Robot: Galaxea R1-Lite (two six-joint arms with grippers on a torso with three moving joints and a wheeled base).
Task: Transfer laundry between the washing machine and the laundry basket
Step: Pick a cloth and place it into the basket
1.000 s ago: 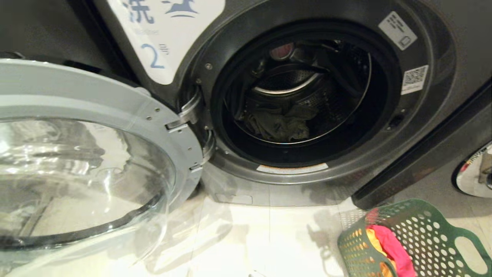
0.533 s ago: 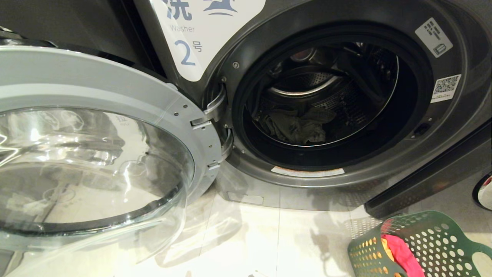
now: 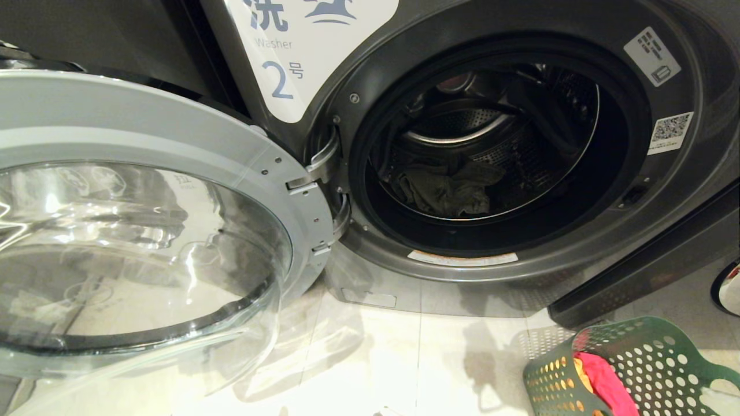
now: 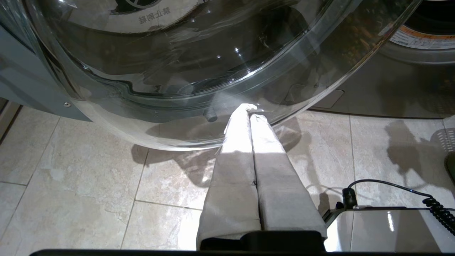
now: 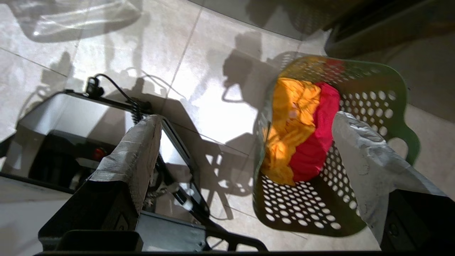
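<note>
The washing machine (image 3: 665, 190) marked "2" stands with its round door (image 3: 144, 133) swung wide to the left. A dark grey-olive cloth (image 3: 448, 193) lies low in the drum. The green perforated laundry basket (image 3: 653, 346) sits on the floor at the lower right, holding a red-pink cloth (image 3: 604, 384) and a mustard-orange cloth (image 3: 581, 372). In the right wrist view my right gripper (image 5: 245, 119) hangs open and empty above the basket (image 5: 305, 209), over the orange cloth (image 5: 289, 131) and the red cloth (image 5: 320, 138). My left gripper (image 4: 249, 110) is shut and empty, its tips close under the door glass. Neither arm shows in the head view.
The door's bulging glass (image 4: 177, 53) overhangs the pale tile floor (image 3: 404, 358) on the left. My own base (image 5: 71, 142) with a coiled black cable stands beside the basket. A second machine's chrome door edge (image 3: 729, 289) shows at the far right.
The whole head view shifted right and slightly down early in the second, so the camera moved. The door, the cloths and the basket keep their places.
</note>
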